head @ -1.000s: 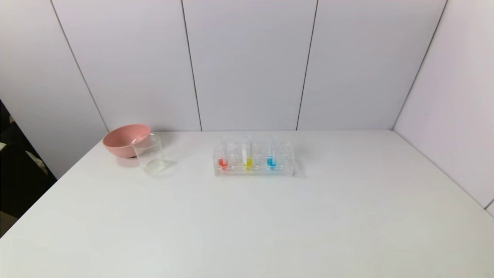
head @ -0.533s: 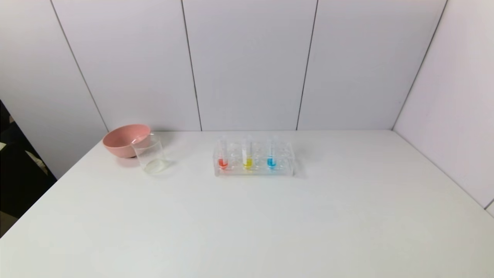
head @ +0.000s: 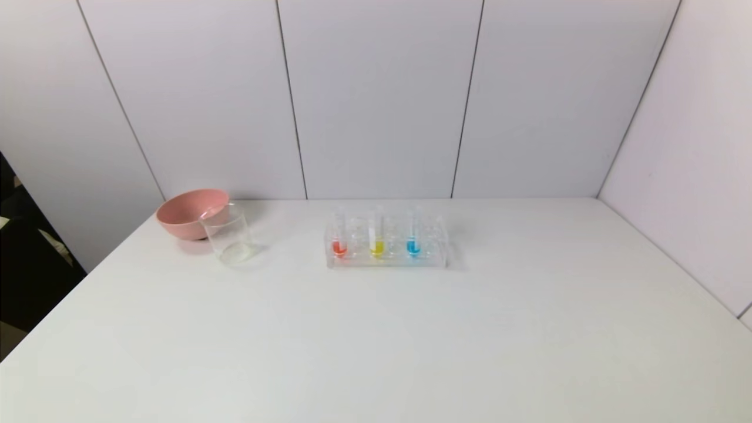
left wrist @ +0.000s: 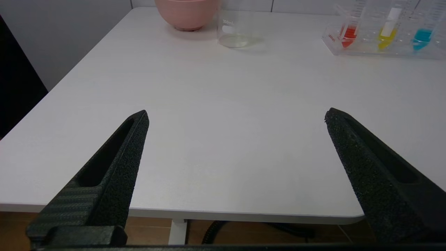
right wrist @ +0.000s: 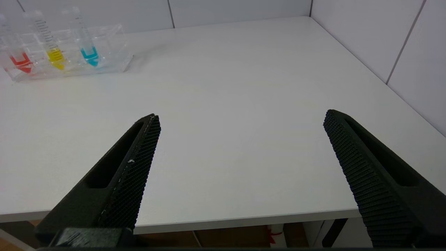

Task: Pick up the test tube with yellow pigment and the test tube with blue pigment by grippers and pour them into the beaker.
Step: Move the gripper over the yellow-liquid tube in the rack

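The test tube with yellow pigment (head: 376, 238) stands upright in the middle of a clear rack (head: 386, 261), with the test tube with blue pigment (head: 413, 236) to its right. Both show in the wrist views too: the yellow tube (left wrist: 387, 30) (right wrist: 52, 48) and the blue tube (left wrist: 422, 34) (right wrist: 87, 48). The empty beaker (head: 228, 233) (left wrist: 234, 32) stands to the rack's left. My left gripper (left wrist: 237, 116) and right gripper (right wrist: 240, 118) hang open at the table's near edge, far from the rack, holding nothing. Neither appears in the head view.
A pink bowl (head: 189, 212) (left wrist: 188, 12) sits right behind the beaker at the back left. A red-tipped tube (head: 339, 238) stands at the rack's left end. White wall panels close in the back and right sides of the white table (head: 411, 341).
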